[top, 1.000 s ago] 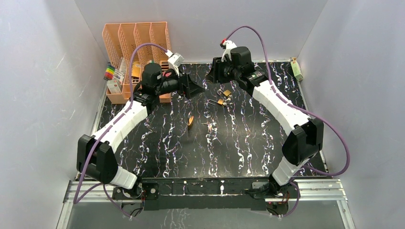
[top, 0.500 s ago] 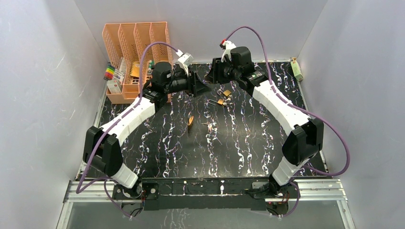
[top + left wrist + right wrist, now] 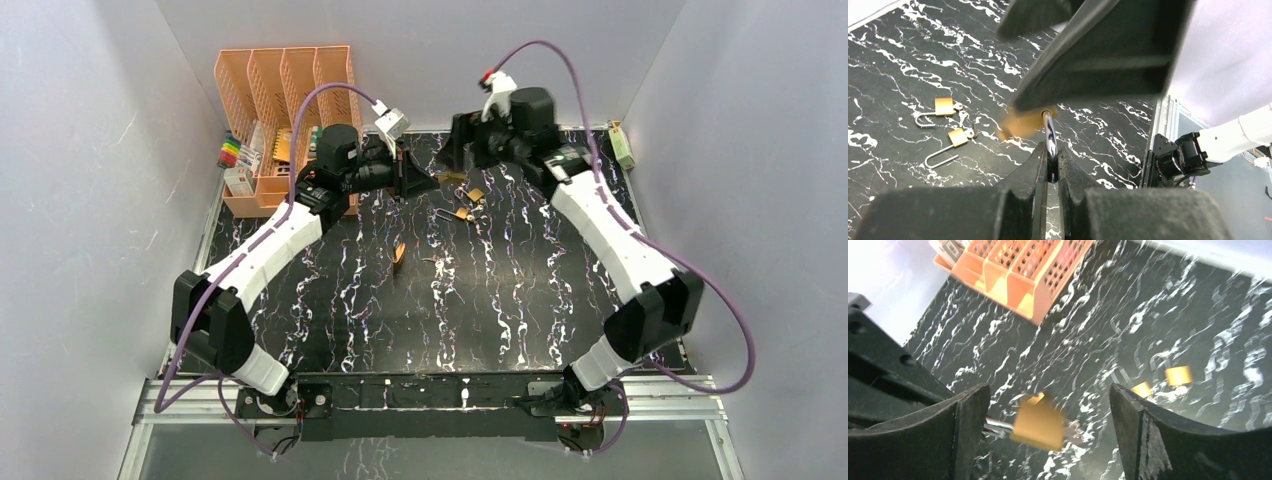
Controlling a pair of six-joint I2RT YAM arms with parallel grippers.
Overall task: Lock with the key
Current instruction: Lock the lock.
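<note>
A brass padlock [image 3: 1039, 424] hangs blurred in the air between my two grippers. My left gripper [image 3: 1049, 150] is shut on its steel shackle [image 3: 1049, 134], and the brass body [image 3: 1020, 122] sticks out beyond the fingertips. My right gripper [image 3: 1048, 390] stands wide open around the lock body without touching it. From above, the left gripper [image 3: 424, 182] and right gripper [image 3: 462, 158] face each other over the back of the table. A small metal piece that looks like a key [image 3: 437, 265] lies mid-table.
Two more brass padlocks [image 3: 476, 195] [image 3: 462, 214] lie open on the black marbled table [image 3: 520, 300], and another brass piece [image 3: 399, 253] sits nearer the middle. An orange file rack [image 3: 285, 90] stands at the back left beside coloured markers [image 3: 230, 152].
My left arm swung right and its gripper closed on the padlock's shackle. My right gripper opened wide, letting go of the lock body, and rose a little.
</note>
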